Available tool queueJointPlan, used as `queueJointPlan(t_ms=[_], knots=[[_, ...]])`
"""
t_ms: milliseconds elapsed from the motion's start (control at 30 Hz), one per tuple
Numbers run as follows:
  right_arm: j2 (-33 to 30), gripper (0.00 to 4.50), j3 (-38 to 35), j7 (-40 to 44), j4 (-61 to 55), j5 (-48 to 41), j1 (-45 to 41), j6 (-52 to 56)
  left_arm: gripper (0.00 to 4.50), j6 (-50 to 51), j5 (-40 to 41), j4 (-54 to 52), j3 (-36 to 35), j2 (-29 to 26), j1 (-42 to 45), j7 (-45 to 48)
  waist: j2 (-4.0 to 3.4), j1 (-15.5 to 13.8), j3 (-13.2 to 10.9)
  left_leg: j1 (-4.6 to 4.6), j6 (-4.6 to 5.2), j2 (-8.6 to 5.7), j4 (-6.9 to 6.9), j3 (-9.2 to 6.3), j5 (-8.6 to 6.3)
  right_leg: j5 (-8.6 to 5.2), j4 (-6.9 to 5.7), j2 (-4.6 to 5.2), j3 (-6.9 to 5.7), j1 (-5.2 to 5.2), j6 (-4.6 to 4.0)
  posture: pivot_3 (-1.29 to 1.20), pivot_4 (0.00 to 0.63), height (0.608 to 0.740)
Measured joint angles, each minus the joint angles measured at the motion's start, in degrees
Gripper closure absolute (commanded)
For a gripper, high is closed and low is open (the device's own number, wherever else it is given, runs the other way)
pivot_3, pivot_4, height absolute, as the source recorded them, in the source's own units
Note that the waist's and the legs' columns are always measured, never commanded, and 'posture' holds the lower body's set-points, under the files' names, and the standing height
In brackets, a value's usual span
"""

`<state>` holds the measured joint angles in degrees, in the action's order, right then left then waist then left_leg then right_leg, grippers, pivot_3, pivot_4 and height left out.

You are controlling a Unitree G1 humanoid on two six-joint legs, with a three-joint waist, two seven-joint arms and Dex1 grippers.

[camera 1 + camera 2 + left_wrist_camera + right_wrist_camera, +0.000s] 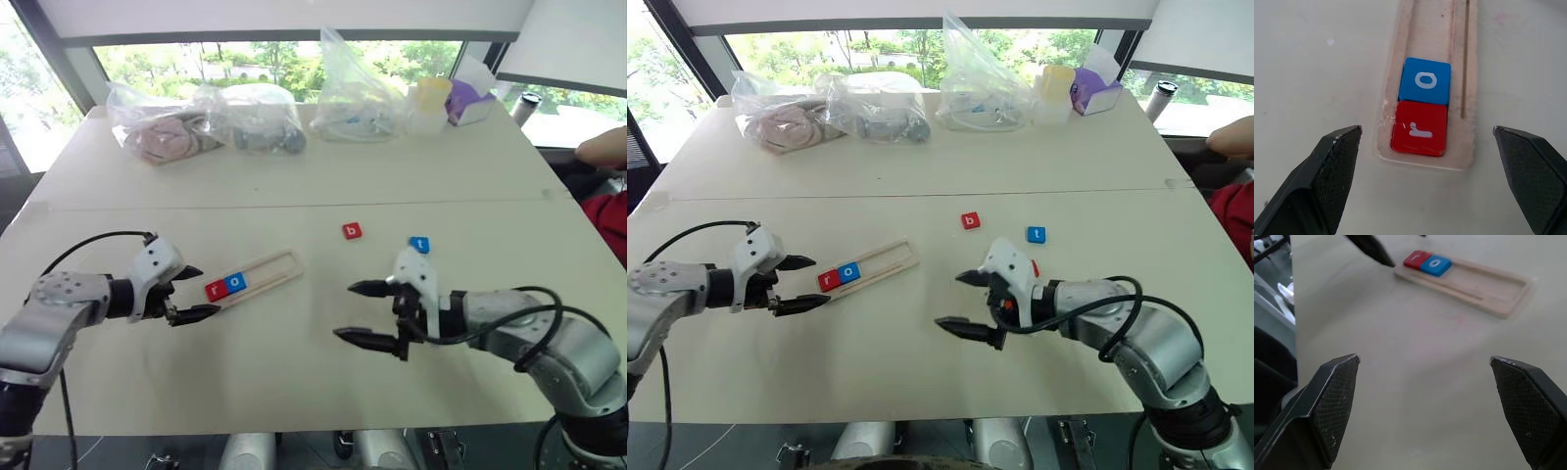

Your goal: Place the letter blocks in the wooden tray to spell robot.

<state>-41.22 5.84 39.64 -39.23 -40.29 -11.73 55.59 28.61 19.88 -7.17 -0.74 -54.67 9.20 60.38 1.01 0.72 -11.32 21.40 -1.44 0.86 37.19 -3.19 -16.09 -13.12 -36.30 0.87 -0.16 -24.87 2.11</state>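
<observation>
Left wrist view: the red r block [1419, 128] and the blue o block [1425, 81] lie flat and touching inside the wooden tray [1469, 73], the r hard against the tray's near end wall, so the word starts from that end.
Tray: it lies aslant on the worktop [294, 362], and beyond the o its channel is bare, leaving room for the remaining letters.
Left pincer [192, 294]: wide open and empty, poised just off the tray's r end with its fingers pointing along the tray, probably to steady or nudge the frame; nothing is gripped.
Right pincer [364, 313]: also spread wide and empty, hanging over bare worktop well apart from the tray's far end, aimed toward the tray.
Red b block [352, 231]: loose on the worktop beyond the tray's far end; it is the next letter due, so it is likely the next pick.
Blue t block [419, 245]: farther from the tray than the b, just beside the right wrist.
Second o: a red sliver beside the right pincer in the right eye view may be it, though I cannot tell for sure.
</observation>
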Motion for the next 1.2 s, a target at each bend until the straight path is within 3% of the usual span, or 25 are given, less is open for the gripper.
queueJointPlan(t_ms=[333,500,800,1000,1200], knots=[[-0.4,0.12,-0.1,-1.0,0.3,1.9,0.3,-1.5,0.0,-3.7,-2.5,4.3,2.2,2.0,1.1,1.8,0.0,-0.1,0.0,-0.04,0.01,0.03,-0.02,-0.06,0.0,0.08,-0.04,-0.08,0.0,0.02,0.06,0.0,0.15,0.74],[-0.3,0.0,0.0,-1.4,1.3,3.1,0.2,-2.1,1.38,-9.8,-5.5,7.8,3.1,2.4,1.2,2.1,-0.07,0.0,0.2,-0.16,0.01,0.03,-0.01,-0.04,0.0,0.03,-0.04,-0.08,0.0,0.13,-0.03,0.0,0.15,0.74],[-0.4,0.0,-0.1,-1.1,3.5,4.1,-0.1,-3.4,1.37,-10.6,-5.6,8.9,3.6,3.4,2.9,4.0,-0.37,-0.1,0.4,-0.15,0.01,0.03,0.03,-0.07,0.0,0.03,-0.05,-0.12,0.0,0.17,-0.03,0.0,0.15,0.74],[-1.9,0.0,-3.0,0.1,7.1,4.8,0.1,-4.8,1.37,-15.1,-6.3,9.1,9.3,3.7,10.9,13.4,-0.31,-0.1,0.4,-0.02,0.01,-0.05,0.1,-0.07,0.0,0.07,0.02,-0.1,0.04,0.14,0.04,0.0,0.15,0.74],[-2.6,0.0,-4.5,0.0,8.5,6.2,0.9,-6.0,1.37,-21.5,-10.5,16.4,15.7,8.0,18.6,18.6,-0.31,0.2,0.4,-0.05,0.02,0.0,0.06,-0.09,0.0,0.17,-0.01,-0.25,0.05,0.13,0.18,0.0,0.15,0.74]])
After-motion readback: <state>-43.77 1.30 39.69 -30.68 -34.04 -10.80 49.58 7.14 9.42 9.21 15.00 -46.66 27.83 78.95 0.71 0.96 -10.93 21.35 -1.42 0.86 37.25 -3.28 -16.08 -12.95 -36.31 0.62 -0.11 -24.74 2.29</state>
